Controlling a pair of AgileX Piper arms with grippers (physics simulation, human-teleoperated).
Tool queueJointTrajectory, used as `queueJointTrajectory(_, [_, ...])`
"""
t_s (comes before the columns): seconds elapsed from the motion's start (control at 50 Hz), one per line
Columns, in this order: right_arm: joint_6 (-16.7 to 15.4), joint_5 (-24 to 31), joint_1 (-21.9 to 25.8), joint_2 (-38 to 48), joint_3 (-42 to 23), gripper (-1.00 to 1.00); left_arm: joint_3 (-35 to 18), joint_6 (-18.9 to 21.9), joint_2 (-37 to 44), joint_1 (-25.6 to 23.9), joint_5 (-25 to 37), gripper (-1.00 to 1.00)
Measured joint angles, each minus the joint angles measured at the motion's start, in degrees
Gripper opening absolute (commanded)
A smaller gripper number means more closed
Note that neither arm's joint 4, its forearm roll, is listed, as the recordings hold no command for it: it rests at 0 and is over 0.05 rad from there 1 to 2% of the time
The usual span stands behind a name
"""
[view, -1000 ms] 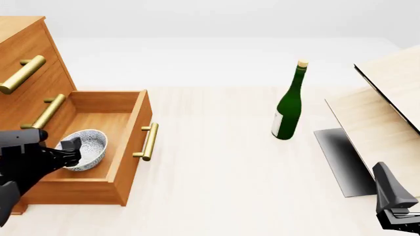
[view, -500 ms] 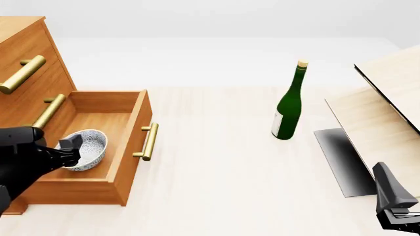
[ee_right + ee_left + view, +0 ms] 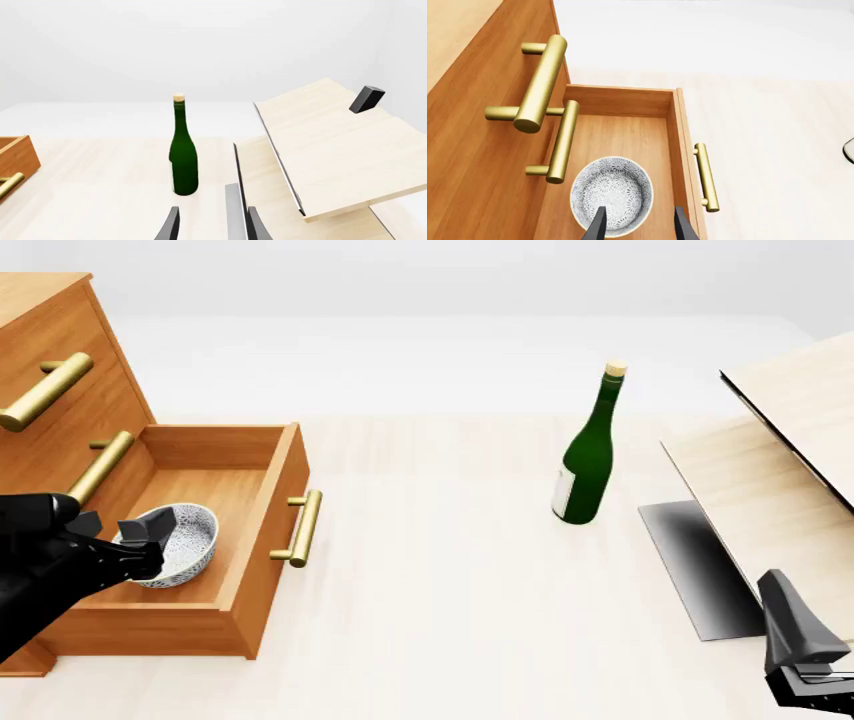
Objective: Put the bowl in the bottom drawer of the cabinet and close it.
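The white speckled bowl [image 3: 180, 540] [image 3: 612, 194] rests upright on the floor of the open bottom drawer [image 3: 274, 505] [image 3: 675, 145] of the orange-brown cabinet [image 3: 54, 330] [image 3: 474, 135]. The drawer is pulled well out, its brass handle [image 3: 304, 528] [image 3: 706, 177] facing the table. My left gripper [image 3: 140, 542] [image 3: 639, 227] is open just above the bowl's near side, one finger over the inside and the other outside the rim. At the front right corner my right gripper [image 3: 801, 655] [image 3: 212, 227] stands open, holding nothing.
A green bottle [image 3: 585, 465] [image 3: 184, 160] stands upright mid-table. Pale wood panels [image 3: 787, 470] [image 3: 327, 145] lean at the right, with a small dark block [image 3: 367, 98] on top. The two upper drawers are closed, their brass handles [image 3: 544, 82] jutting out over the open drawer.
My left arm has hardly moved, its gripper still at the bowl. The bowl has stayed put in the drawer. The right arm has not moved.
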Motion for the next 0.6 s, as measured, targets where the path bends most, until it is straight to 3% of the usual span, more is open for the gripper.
queueJointTrajectory(0.6, [0.00,0.00,0.00,0.00,0.00,1.00,-3.04,-3.02,-5.51,-9.17,7.15,1.00])
